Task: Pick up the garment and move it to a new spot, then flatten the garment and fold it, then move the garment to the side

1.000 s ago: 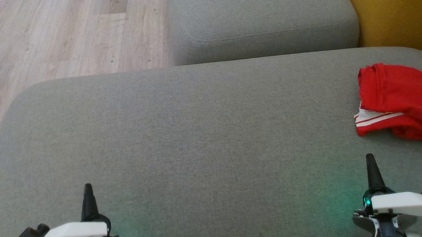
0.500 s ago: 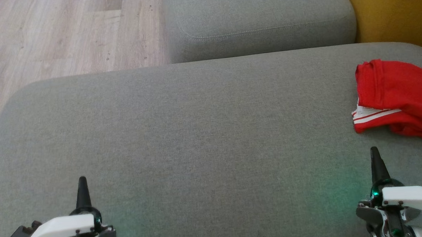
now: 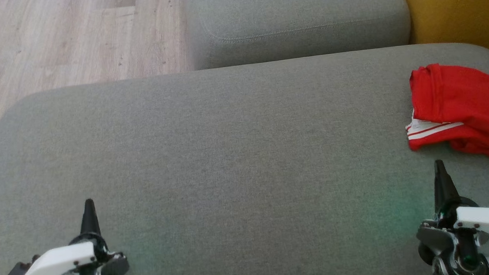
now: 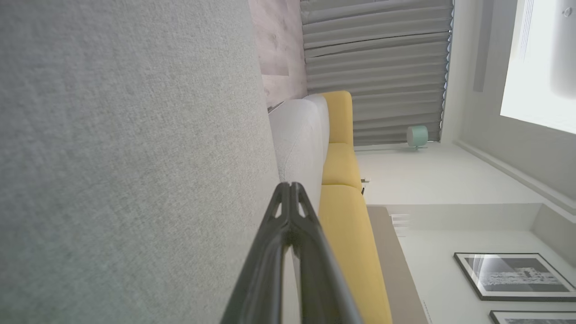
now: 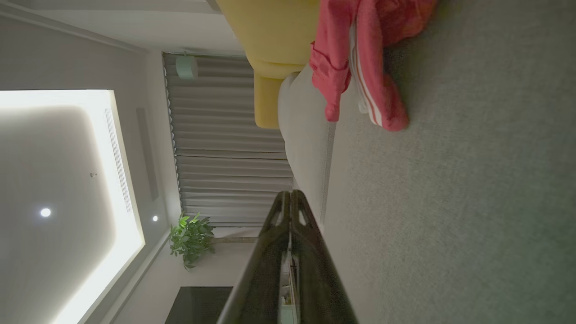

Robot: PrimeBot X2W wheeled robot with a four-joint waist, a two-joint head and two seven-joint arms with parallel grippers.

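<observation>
A broad grey seat cushion (image 3: 229,154) spreads before us, its woven cloth plain and smooth, with a faint green glow on it near each arm. Beyond its far edge sits a second grey cushion (image 3: 297,25), seamed along its front. Pale wooden floor (image 3: 62,42) shows to our left of that cushion, and yellow upholstery (image 3: 451,12) to our right. Through the wrist views we see more of the room: a grey pleated curtain (image 4: 373,67), a small mint-green round object (image 4: 417,136) beside it, and framed black-and-white pictures (image 4: 513,275) on a pale wall. We also see a potted plant (image 5: 191,238) and a ceiling with a bright recessed light panel (image 5: 67,189) and small spotlights.

The garment (image 3: 454,101), red with a white-striped band, lies loosely folded at the right end of the big cushion, running out of the head view on that side. A dark print shows at its cut-off edge. Our right gripper (image 3: 438,165) hovers low over the cushion just short of the garment, apart from it, its two dark fingers pressed together into one point. Our left gripper (image 3: 88,204) sits well apart at the lower left, over grey cloth, its fingers likewise closed tip to tip with nothing between them.
</observation>
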